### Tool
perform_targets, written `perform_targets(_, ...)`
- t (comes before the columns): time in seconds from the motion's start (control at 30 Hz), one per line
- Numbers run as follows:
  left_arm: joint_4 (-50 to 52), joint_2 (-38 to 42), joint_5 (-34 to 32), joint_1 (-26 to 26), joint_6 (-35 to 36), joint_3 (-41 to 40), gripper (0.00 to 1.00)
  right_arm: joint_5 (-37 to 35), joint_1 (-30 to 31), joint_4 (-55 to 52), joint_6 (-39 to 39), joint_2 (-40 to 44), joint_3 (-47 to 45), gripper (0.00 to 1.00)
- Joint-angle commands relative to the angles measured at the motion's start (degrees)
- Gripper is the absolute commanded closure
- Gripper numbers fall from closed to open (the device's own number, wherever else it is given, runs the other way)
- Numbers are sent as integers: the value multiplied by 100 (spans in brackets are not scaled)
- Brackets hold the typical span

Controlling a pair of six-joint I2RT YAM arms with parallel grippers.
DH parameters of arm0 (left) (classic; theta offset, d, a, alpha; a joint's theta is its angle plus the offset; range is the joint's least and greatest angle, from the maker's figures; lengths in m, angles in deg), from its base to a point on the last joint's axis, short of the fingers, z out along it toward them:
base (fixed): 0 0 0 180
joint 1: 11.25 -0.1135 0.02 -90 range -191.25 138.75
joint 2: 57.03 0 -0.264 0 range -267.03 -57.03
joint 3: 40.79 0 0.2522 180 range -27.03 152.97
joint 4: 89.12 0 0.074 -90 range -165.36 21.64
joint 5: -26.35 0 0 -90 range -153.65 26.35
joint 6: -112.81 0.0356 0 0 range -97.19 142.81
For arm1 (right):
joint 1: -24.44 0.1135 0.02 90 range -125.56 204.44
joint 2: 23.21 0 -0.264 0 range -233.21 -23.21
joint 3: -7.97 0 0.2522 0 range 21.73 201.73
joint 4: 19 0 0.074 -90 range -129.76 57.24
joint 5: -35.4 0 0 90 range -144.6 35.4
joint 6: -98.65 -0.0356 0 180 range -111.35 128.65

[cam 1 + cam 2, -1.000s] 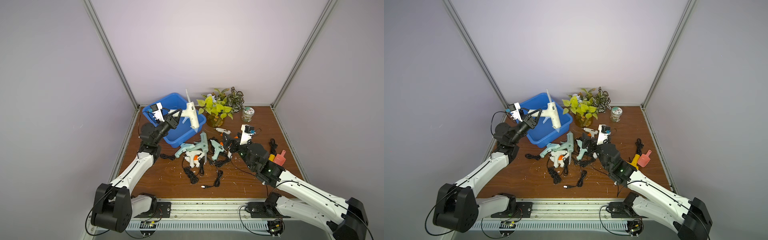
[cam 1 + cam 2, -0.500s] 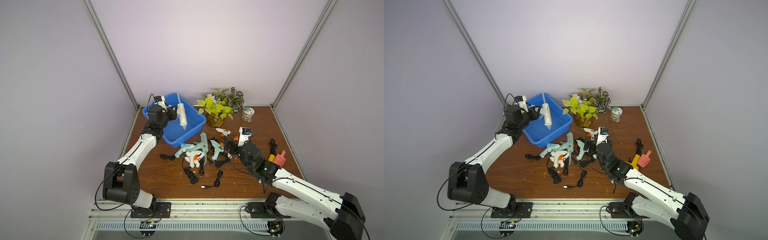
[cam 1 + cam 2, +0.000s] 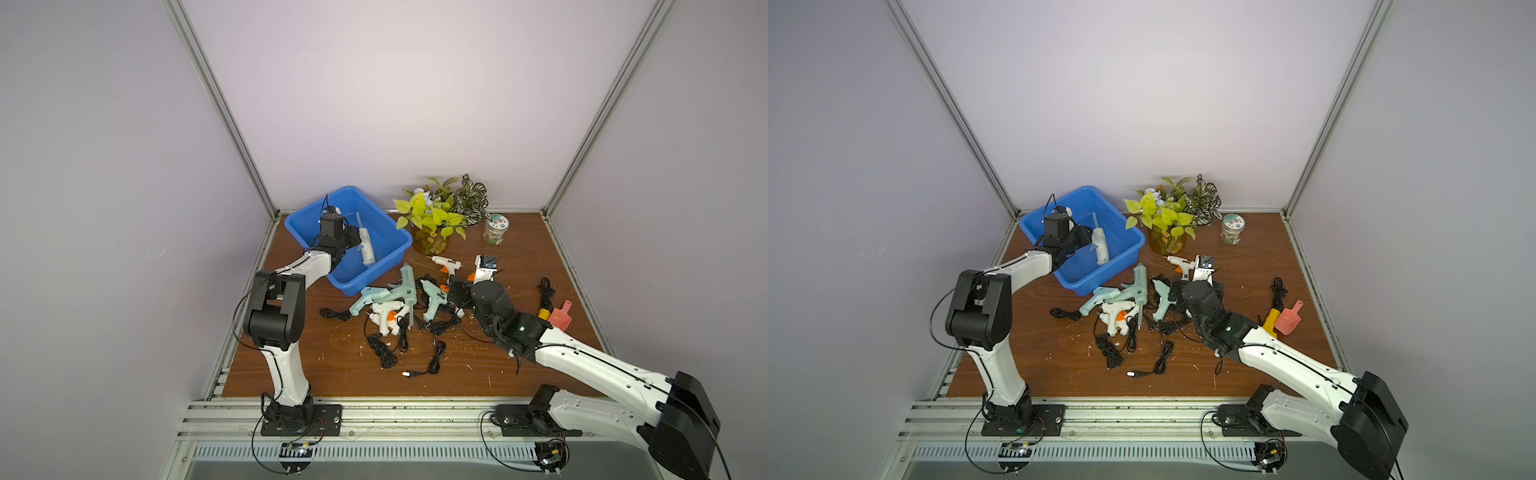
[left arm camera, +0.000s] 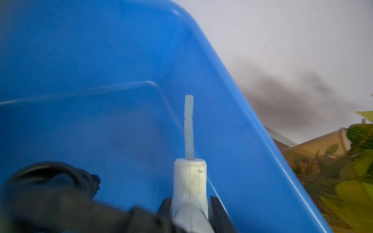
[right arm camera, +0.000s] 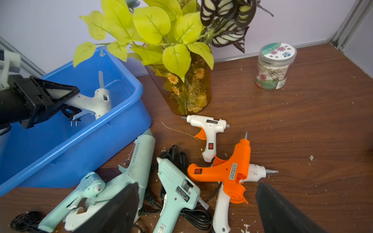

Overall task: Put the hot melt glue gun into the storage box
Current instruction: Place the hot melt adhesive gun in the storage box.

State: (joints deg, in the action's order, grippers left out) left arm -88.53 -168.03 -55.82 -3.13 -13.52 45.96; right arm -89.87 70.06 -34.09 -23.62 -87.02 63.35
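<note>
Descent: left gripper [image 3: 354,243], clamping the white glue gun [image 3: 366,249], has sunk into the storage box [image 3: 374,274]. Release looks next; right gripper [image 5: 198,185] gapes wide.

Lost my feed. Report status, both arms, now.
Left gripper shut on white glue gun, held inside storage box, not yet released. Right gripper open above gun pile. Its plug dangles below.

You see a bright blue storage box [image 3: 374,273], a white hot melt glue gun [image 3: 368,251], a mint gun [image 5: 175,185], an orange gun [image 5: 226,171], a brown wood-grain bench [image 3: 528,249], yellow-green leaves [image 5: 151,24], dark white-striped leaves [image 5: 228,36], a pink scoop [image 3: 561,318]
</note>
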Motion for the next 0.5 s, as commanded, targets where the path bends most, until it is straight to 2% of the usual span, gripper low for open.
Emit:
perform_targets(0.0,-187,-208,123,-72,-129,371,86,386,-246,-317,-260,-195,232,9)
perform_targets(0.2,-125,-519,152,-139,-172,471,66,1502,-613,-126,-402,-762,175,23)
perform_targets(0.47,-17,-12,-325,-285,28,219,27,2343,-642,305,-663,-1487,177,38)
